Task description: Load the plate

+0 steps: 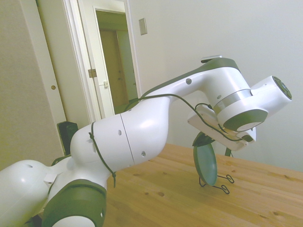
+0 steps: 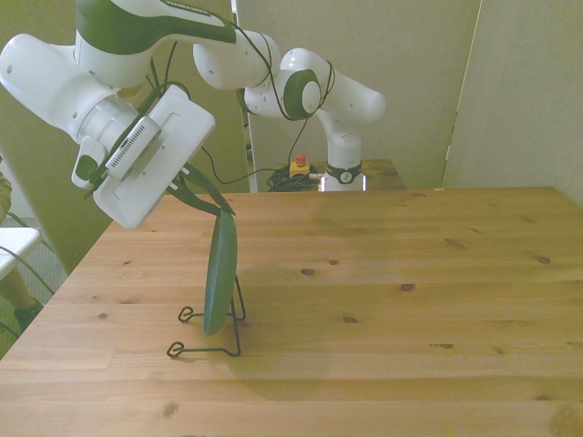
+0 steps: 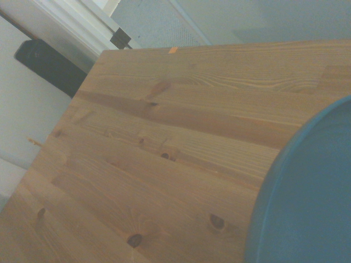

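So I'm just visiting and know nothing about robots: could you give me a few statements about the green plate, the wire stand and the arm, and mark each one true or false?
1. The round teal-green plate stands on edge in the thin black wire stand. True.
2. The plate lies flat on the wooden table. False: it is nearly upright, held by the stand.
3. The white arm's two-finger gripper is at the plate's top edge. True.
4. A second plate sits on the table. False: only one plate is visible.
5. The wire stand sits toward the front view's right. False: it is toward the front view's left.
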Controlling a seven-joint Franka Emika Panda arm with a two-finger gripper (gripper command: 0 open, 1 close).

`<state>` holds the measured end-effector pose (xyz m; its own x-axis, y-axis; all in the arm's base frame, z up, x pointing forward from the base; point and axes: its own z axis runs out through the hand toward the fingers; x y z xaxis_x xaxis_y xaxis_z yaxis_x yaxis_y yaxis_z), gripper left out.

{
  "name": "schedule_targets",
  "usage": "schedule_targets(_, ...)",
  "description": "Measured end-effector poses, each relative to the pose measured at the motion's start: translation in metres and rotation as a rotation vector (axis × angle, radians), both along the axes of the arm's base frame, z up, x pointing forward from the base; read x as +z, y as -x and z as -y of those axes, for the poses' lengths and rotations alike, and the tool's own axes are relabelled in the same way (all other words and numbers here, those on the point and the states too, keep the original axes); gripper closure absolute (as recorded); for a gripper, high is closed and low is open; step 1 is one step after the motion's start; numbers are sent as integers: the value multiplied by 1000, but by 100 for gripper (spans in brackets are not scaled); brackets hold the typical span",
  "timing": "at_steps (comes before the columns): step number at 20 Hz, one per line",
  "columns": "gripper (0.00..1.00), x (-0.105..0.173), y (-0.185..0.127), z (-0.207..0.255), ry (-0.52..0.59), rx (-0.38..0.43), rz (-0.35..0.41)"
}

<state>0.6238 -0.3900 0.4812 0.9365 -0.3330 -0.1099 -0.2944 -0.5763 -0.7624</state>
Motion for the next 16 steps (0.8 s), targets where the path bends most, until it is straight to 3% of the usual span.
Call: schedule_targets(16,100,1,-1,1,2,-7,8)
